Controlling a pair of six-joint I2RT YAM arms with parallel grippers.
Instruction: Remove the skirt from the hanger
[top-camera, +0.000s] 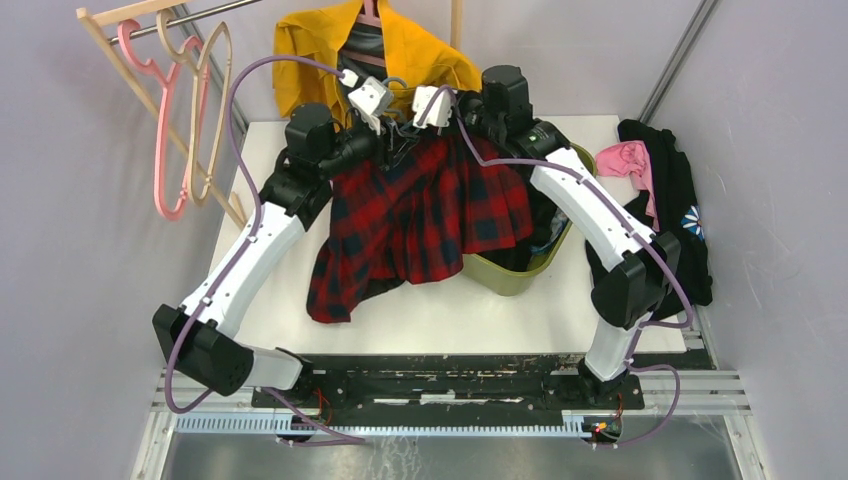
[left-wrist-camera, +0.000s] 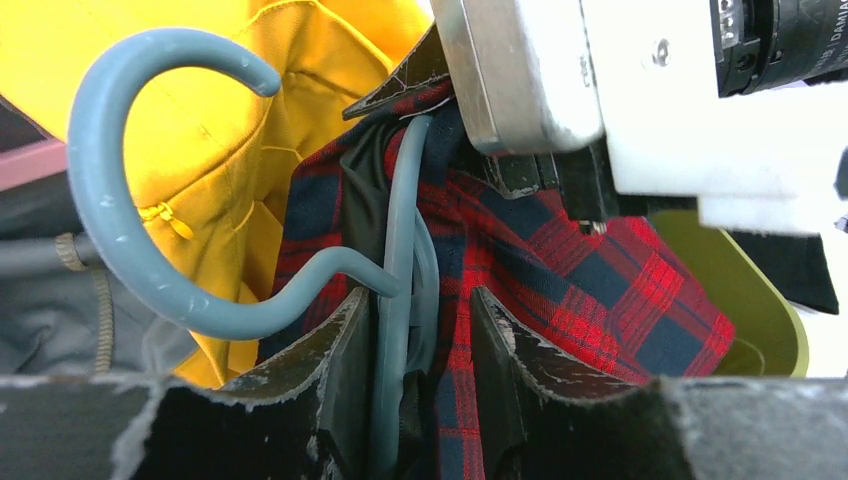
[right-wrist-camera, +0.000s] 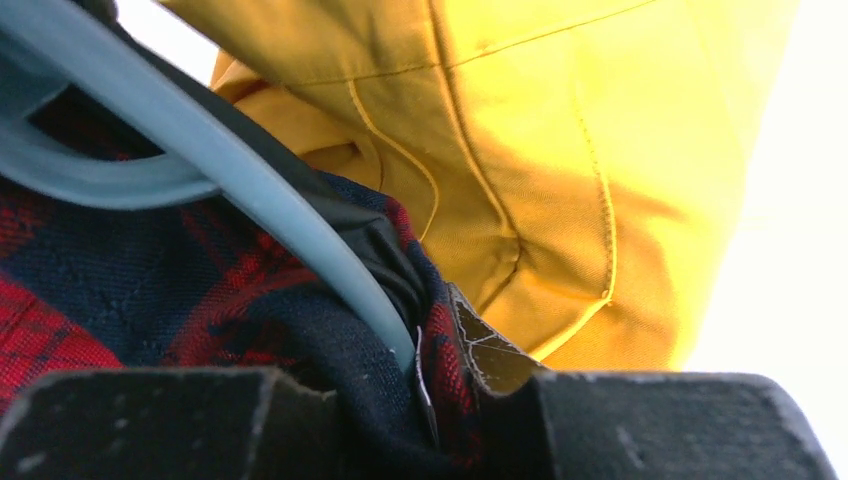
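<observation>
Straddles the hanger stem with the left gripper, half open, skirt cloth between. Pinches the waistband tight in the right gripper close alongside; drapes below onto the bench.

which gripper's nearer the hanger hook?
Left. The left gripper straddles the hanger right where the hook joins; the right gripper pinches the skirt farther along it.
</observation>
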